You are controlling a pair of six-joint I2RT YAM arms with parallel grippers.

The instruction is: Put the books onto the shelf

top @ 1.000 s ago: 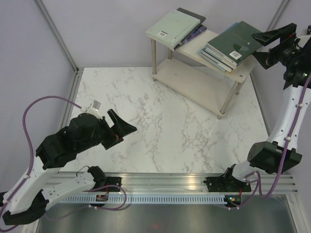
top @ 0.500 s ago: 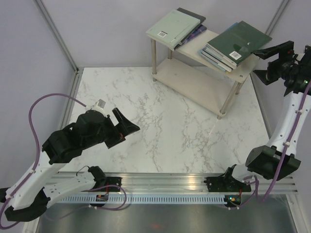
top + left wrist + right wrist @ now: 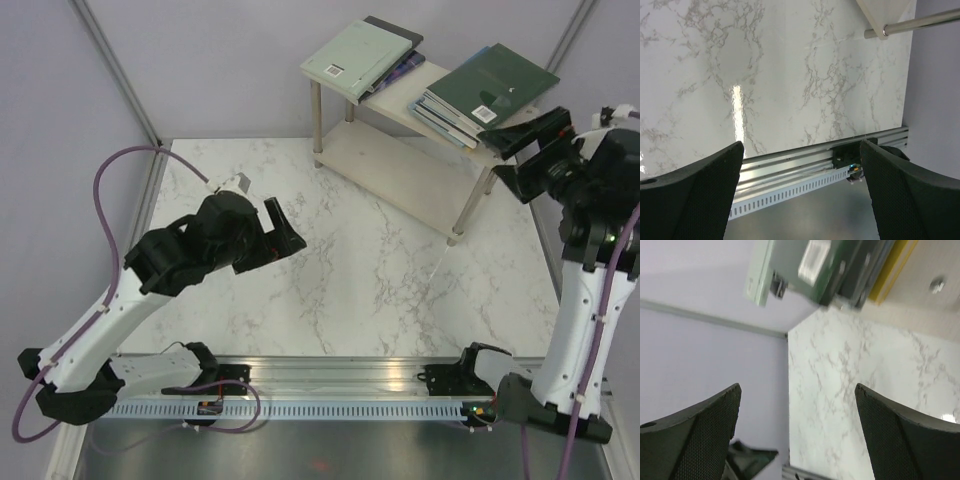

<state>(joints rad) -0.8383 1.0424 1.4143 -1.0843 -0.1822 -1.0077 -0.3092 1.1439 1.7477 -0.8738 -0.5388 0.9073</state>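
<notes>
Books [image 3: 490, 85]: lying in two stacks on the shelf [image 3: 400, 170] top board, at the table's far right corner
Table [image 3: 330, 270]: showing none left
Jaws, both: gaping, gripping nothing

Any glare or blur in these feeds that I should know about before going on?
Left wrist: sharp, but a bright glare streak runs down the marble table. Right wrist: blurred throughout, the books smeared and their sticker unreadable. Top external: sharp and evenly lit, no strong glare.
</notes>
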